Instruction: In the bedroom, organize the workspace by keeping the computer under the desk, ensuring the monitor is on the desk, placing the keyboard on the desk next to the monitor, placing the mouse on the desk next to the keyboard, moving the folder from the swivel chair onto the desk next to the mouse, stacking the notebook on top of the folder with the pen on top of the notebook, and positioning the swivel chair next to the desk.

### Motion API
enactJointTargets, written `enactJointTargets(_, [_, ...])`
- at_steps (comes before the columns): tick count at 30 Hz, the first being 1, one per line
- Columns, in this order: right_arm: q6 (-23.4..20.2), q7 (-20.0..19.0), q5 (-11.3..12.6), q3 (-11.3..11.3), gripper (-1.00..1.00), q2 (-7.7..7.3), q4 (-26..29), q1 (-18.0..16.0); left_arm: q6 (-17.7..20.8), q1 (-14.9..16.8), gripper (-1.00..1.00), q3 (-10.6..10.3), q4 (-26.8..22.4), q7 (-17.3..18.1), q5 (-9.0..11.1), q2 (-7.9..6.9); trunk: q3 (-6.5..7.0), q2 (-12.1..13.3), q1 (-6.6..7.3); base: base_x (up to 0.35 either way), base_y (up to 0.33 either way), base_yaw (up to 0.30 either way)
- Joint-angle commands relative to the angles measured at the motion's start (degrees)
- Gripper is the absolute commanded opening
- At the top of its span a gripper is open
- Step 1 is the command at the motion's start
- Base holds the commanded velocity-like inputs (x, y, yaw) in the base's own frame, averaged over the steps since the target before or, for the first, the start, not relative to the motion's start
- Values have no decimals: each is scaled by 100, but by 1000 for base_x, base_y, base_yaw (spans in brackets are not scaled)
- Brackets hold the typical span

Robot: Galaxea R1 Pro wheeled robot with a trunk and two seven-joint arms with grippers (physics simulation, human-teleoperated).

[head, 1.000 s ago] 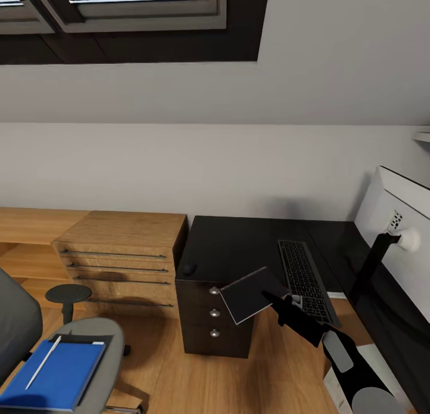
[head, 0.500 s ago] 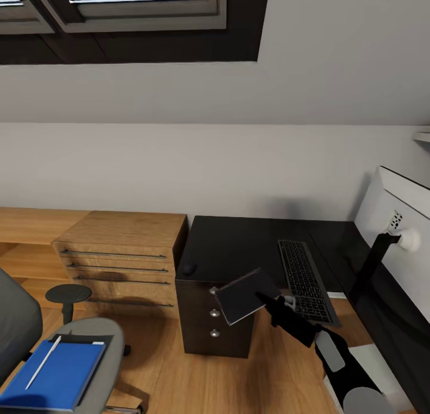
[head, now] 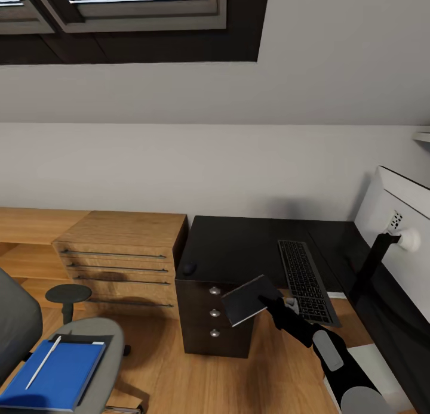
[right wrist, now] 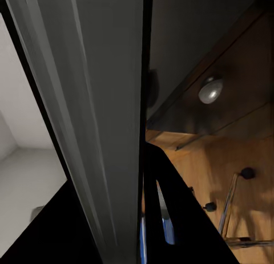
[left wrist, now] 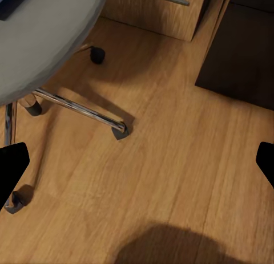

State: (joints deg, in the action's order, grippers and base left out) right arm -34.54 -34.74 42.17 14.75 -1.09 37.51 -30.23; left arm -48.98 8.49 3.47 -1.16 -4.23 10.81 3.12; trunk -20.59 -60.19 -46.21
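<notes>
While pinching the notebook (head: 243, 300) in the right gripper (head: 270, 300), holds it tilted before the desk (head: 239, 247) drawers, left gripper (left wrist: 137, 155) spread over floor.

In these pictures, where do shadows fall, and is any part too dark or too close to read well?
Head view: the swivel chair casts a soft shadow on the floor; the black desk top shows little detail. Left wrist view: a broad dark shadow lies on the wooden floor at the picture's lower edge. Right wrist view: the notebook held in the right gripper is very close, a grey streaked band.
</notes>
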Motion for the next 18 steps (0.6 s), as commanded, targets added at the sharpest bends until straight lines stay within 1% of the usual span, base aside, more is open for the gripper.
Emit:
enactJointTargets(1, [-18,6,28,21,-100,2,-1,-5,-15,3,100,31,2,-28,-44,3,-7,-4,0,0,0,0])
enactJointTargets(7, [182,224,158,42,-100,11,-5,-12,-15,3,100,31,2,-26,-44,4,-7,-4,0,0,0,0])
enactJointTargets(9, [292,367,204,44,-100,15,-6,-14,-15,3,100,31,2,-26,-44,5,-7,-4,0,0,0,0])
enactJointTargets(10, [427,523,255,44,-100,18,-6,-16,-15,3,100,31,2,-26,-44,5,-7,-4,0,0,0,0])
enactJointTargets(14, [725,784,388,45,-100,37,-7,-22,-15,3,100,31,2,-26,-44,9,-7,-4,0,0,0,0])
enactJointTargets(16, [854,875,460,45,-100,76,-7,-25,-15,3,100,31,2,-26,-44,11,-7,-4,0,0,0,0])
enactJointTargets(18, [985,987,565,46,-100,151,-7,-30,-15,3,100,31,2,-26,-44,12,-7,-4,0,0,0,0])
